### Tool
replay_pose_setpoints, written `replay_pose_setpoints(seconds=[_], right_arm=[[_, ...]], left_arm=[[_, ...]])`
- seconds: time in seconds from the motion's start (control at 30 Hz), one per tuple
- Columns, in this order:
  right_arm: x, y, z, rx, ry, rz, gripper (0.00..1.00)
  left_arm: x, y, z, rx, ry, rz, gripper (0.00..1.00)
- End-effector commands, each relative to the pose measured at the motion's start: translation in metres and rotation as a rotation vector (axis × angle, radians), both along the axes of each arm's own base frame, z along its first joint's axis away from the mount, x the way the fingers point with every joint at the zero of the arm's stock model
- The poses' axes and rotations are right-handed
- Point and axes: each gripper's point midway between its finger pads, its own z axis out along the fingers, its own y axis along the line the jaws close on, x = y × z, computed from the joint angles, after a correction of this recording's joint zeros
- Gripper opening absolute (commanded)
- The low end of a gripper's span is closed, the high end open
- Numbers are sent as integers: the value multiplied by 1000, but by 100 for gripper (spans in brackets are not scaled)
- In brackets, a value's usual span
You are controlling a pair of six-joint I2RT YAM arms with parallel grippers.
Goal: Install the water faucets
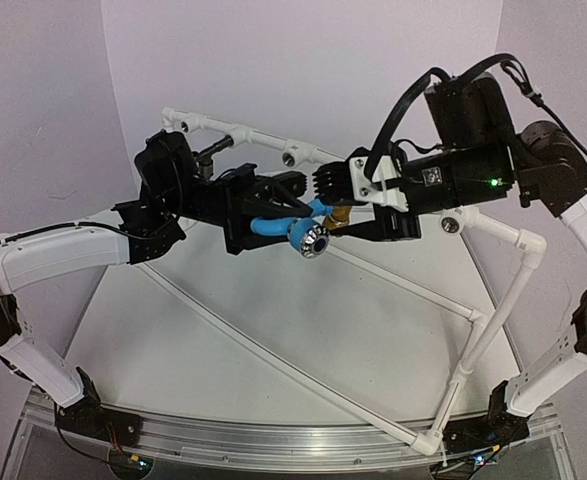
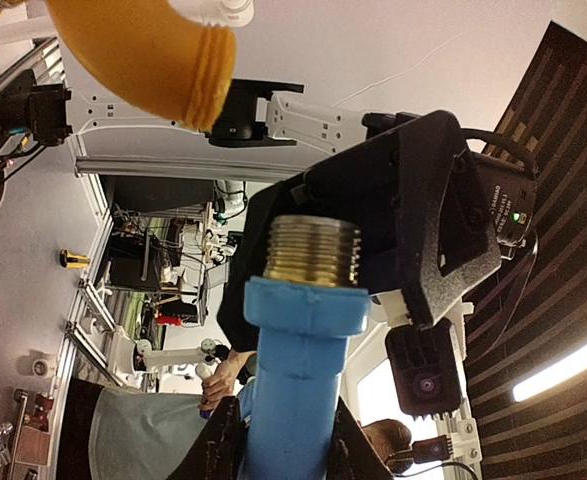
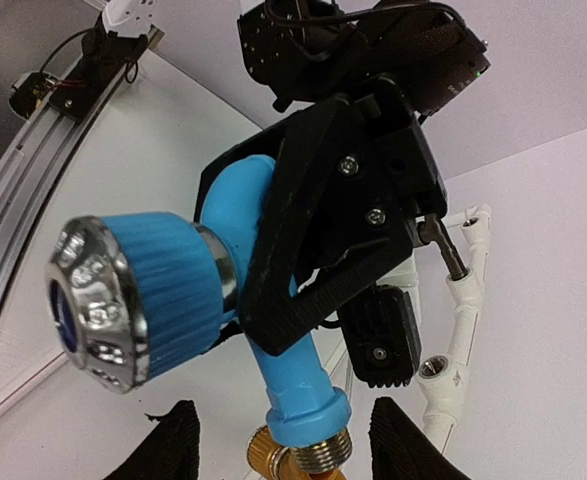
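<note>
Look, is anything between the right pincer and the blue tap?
Nothing visible. The blue tap's brass thread sits in the gap between the right pincer's open fingers. The left pincer grips the tap's body farther up.

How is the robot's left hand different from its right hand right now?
The left hand is shut on the blue faucet; the right hand is open. The left hand grips the faucet's body; the right hand's fingers stand apart on either side of its brass thread. Both are black.
</note>
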Motion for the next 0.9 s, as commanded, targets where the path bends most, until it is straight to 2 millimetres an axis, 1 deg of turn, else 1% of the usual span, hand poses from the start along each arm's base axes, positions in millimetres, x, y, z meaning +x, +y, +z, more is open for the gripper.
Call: replay_pose_setpoints(seconds=[0.0, 0.1, 0.23, 0.4, 0.47, 0.5, 0.57, 0.67, 0.7, 0.8, 0.87], right_arm=[[9, 11, -5, -35, -101, -1, 53], [11, 15, -8, -45, -115, 5, 47], [13, 18, -10, -57, -137, 9, 35], [16, 19, -10, -65, -165, 7, 14], [17, 18, -9, -60, -170, -2, 5], [17, 17, -8, -55, -168, -6, 2], [16, 15, -5, -36, -154, -19, 0], [15, 11, -1, -6, -125, -46, 0], [16, 9, 1, 2, -118, -62, 0], [16, 2, 6, 34, -87, -98, 0], [15, -1, 9, 60, -60, -119, 0]], left_arm=[[-24, 23, 46, -113, -98, -56, 1], [-28, 25, 47, -106, -99, -75, 2], [-30, 26, 46, -98, -97, -85, 1], [-28, 24, 44, -91, -91, -84, 2], [-27, 24, 45, -93, -96, -74, 10], [-28, 25, 47, -101, -112, -65, 18], [-26, 27, 49, -100, -134, -33, 33], [-17, 31, 52, -103, -208, 62, 69], [-12, 34, 54, -98, -230, 98, 78], [6, 51, 66, -97, -322, 211, 98], [16, 62, 70, -80, -368, 277, 100]])
